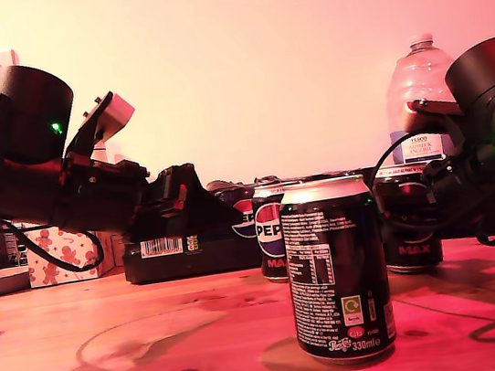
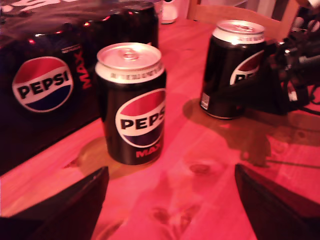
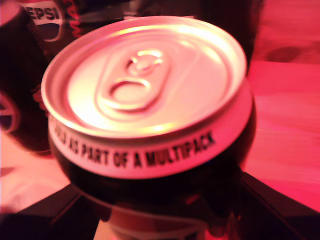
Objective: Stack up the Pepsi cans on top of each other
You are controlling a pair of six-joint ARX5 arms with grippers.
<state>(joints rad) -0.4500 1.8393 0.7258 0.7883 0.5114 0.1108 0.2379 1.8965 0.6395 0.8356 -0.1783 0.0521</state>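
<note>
- Much is hidden in the exterior view: the front Pepsi can (image 1: 337, 270) covers part of the middle can (image 1: 271, 231), and the right-hand arm's dark gripper body masks part of the far can (image 1: 407, 218).
- Three Pepsi cans in all, each upright on the wooden table (image 1: 114, 352) — none stacked.
- My first gripper (image 2: 170, 200) shows only two dark fingertips at the frame's edge, spread wide with bare table between; the middle can (image 2: 132, 102) stands ahead of them, untouched.
- My second gripper (image 3: 160, 210) is clamped around the far can (image 3: 150, 100), whose silver top fills its blurred wrist view; fingers mostly cut off.
- One black shrink-wrapped Pepsi multipack (image 1: 191, 240) lies behind the cans; one clear water bottle (image 1: 419, 97) stands at the exterior view's right, partly hidden.
</note>
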